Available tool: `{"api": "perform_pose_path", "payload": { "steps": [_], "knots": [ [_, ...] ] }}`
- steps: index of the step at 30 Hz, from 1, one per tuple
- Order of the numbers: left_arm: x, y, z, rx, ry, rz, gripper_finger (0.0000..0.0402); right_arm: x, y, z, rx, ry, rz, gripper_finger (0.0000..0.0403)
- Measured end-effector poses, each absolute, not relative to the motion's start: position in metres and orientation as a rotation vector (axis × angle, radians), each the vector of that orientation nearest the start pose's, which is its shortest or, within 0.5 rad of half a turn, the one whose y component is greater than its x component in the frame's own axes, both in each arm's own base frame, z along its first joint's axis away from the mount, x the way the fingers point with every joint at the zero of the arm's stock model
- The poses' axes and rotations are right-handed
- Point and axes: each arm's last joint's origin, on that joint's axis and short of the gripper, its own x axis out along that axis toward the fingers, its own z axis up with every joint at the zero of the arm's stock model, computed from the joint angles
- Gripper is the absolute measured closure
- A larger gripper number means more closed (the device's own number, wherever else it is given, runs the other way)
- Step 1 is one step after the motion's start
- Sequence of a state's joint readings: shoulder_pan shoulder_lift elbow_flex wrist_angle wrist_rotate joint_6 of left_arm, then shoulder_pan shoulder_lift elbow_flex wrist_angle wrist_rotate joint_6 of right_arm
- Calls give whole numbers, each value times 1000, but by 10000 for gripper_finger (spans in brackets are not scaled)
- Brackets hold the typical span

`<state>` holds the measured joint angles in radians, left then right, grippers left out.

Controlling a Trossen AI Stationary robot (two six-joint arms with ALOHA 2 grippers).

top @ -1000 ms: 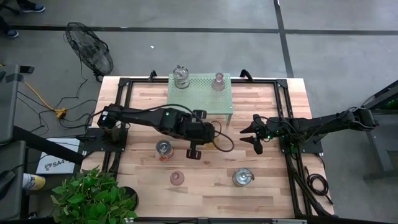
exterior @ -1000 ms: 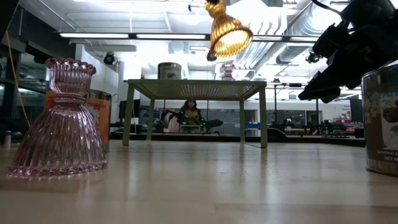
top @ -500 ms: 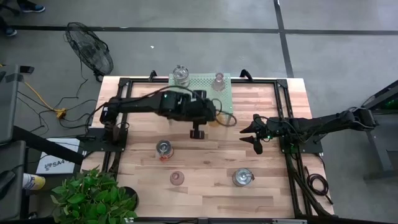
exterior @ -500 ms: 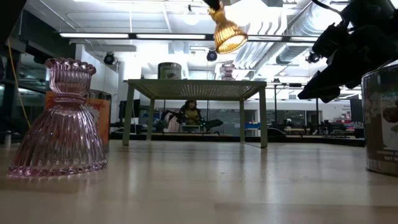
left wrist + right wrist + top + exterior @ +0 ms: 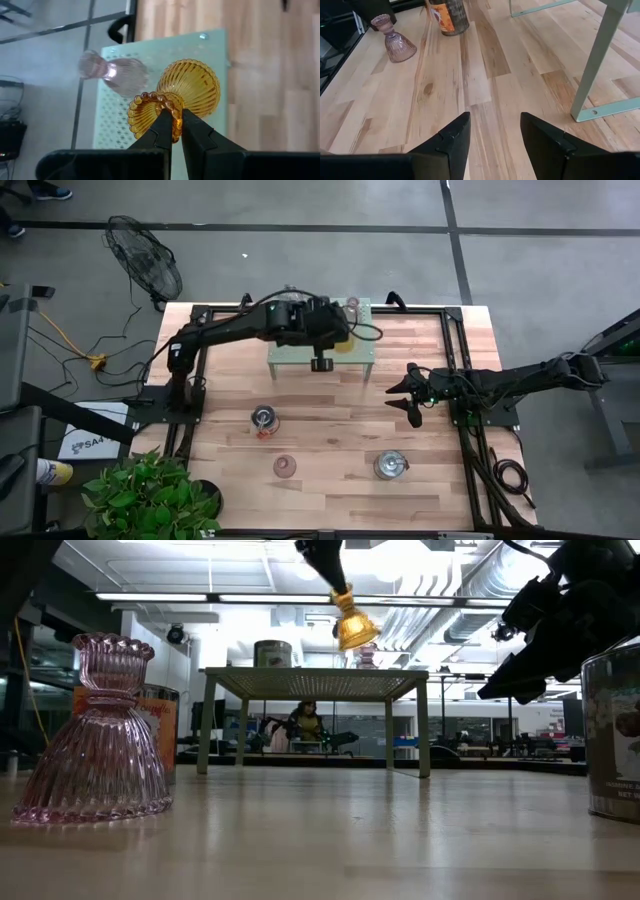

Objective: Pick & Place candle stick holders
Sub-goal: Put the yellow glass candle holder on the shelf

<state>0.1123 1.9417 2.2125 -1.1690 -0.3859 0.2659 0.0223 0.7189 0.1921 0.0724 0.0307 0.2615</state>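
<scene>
From above we see the left gripper (image 5: 322,356) over the green shelf's (image 5: 300,352) front edge, right gripper (image 5: 408,396) spread open beside it over bare wood, at table height the amber holder (image 5: 354,628) hangs above the shelf, left wrist fingers (image 5: 161,131) clamp its neck, pink holder (image 5: 112,73) adjacent.

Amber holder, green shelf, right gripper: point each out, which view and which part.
amber holder (image 5: 192,92), left wrist view, on its ribbed bell.
green shelf (image 5: 315,683), low view, on the front edge of its top.
right gripper (image 5: 492,131), right wrist view, midway between its open fingertips.
</scene>
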Motion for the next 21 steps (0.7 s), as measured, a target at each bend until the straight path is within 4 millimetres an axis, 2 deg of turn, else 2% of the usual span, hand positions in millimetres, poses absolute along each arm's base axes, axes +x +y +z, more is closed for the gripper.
{"api": "perform_pose_path", "payload": {
  "steps": [7,21],
  "knots": [
    [394,77,387,346,1014,385,389,150,2,163,237,455,-67,235],
    [390,93,382,337,1078,455,389,150,2,163,236,459,-67,235]
  ]
}}
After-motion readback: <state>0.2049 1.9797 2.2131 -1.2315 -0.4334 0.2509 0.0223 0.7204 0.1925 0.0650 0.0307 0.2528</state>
